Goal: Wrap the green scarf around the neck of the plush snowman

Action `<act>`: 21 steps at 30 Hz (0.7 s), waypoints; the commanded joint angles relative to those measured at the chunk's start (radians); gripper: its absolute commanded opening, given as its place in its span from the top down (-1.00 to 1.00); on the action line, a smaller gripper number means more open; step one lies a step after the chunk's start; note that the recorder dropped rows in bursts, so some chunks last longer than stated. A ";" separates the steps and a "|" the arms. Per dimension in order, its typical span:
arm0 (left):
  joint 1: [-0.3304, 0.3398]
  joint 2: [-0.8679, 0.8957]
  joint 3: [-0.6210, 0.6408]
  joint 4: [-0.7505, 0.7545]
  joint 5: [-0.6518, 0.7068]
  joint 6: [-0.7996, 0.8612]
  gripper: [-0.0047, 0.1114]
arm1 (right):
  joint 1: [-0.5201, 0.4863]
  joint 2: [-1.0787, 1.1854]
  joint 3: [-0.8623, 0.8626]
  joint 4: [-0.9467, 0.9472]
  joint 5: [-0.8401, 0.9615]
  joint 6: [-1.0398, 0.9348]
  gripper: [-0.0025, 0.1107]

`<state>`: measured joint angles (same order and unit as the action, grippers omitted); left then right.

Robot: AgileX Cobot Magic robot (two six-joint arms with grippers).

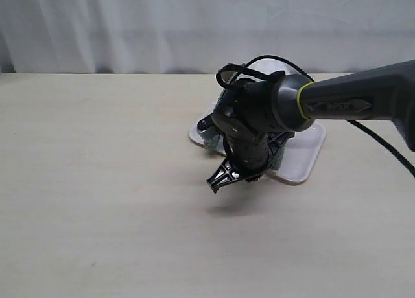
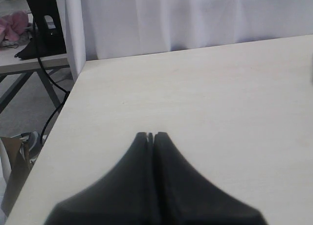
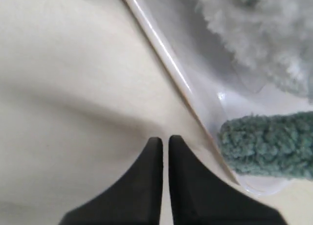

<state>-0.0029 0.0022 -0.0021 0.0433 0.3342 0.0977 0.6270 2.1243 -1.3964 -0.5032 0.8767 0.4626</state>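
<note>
The right gripper (image 3: 165, 139) and left gripper (image 2: 150, 135) are hanging closed and empty. Grabbing is just starting: the right probably needs opening over the fuzzy grey-green knit scarf (image 3: 269, 146).

White tray (image 1: 308, 153) on pale table (image 1: 97, 214), curtain (image 1: 130, 26) behind.

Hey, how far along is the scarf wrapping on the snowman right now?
Done: cannot confirm; the right arm hides the snowman's neck in the exterior view. One end of the green scarf lies in the white tray near the plush snowman. In hand: nothing; right gripper and left gripper are shut, empty. Left: verifying the wrap.
</note>
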 commanded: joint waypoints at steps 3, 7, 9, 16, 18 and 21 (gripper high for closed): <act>0.002 -0.002 0.002 -0.002 -0.011 -0.002 0.92 | 0.000 -0.005 0.018 -0.014 -0.015 -0.009 0.89; 0.002 -0.002 0.002 -0.002 -0.011 -0.002 0.92 | 0.027 -0.031 0.018 -0.005 -0.015 -0.063 0.89; 0.002 -0.002 0.002 -0.002 -0.011 -0.002 0.92 | 0.051 -0.061 0.018 -0.007 -0.015 -0.078 0.89; 0.002 -0.002 0.002 -0.002 -0.011 -0.002 0.92 | 0.099 -0.211 0.014 -0.032 -0.136 -0.047 0.89; 0.002 -0.002 0.002 -0.002 -0.011 -0.002 0.92 | 0.085 -0.255 0.014 -0.063 -0.206 0.043 0.89; 0.002 -0.002 0.002 -0.002 -0.011 -0.002 0.92 | 0.050 -0.294 0.013 -0.167 -0.282 0.234 0.85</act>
<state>-0.0029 0.0022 -0.0021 0.0433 0.3342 0.0977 0.7093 1.8650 -1.3819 -0.5826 0.6690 0.5370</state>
